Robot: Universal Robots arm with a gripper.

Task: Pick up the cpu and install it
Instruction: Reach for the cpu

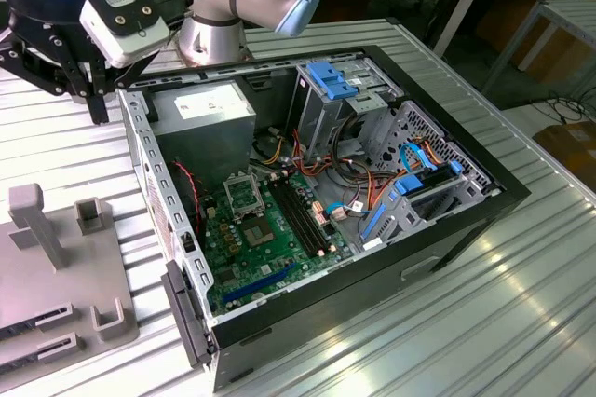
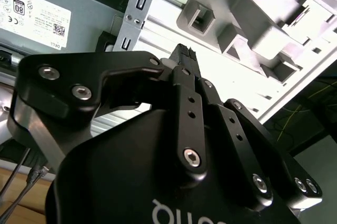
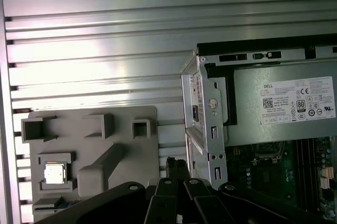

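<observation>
Silver-tan cpu [image 3: 54,173] sits in grey tray [image 3: 138,156] pocket; jaws clenched, empty, apart.

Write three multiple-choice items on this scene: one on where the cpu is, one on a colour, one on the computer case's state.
1. Where is the cpu?
A inside the computer case
B in a recess of the grey tray
C in a person's hand

2. What colour is the drive-cage clip?
A red
B blue
C yellow

3. How is the computer case?
A upright and closed
B wrapped in plastic
C lying with its side open

Key:
1 B: in the first wrist view the cpu sits in a square recess of the grey tray, beside the case.
2 B: the exterior view shows the clip as blue.
3 C: the exterior view looks straight onto the green board inside.
</observation>
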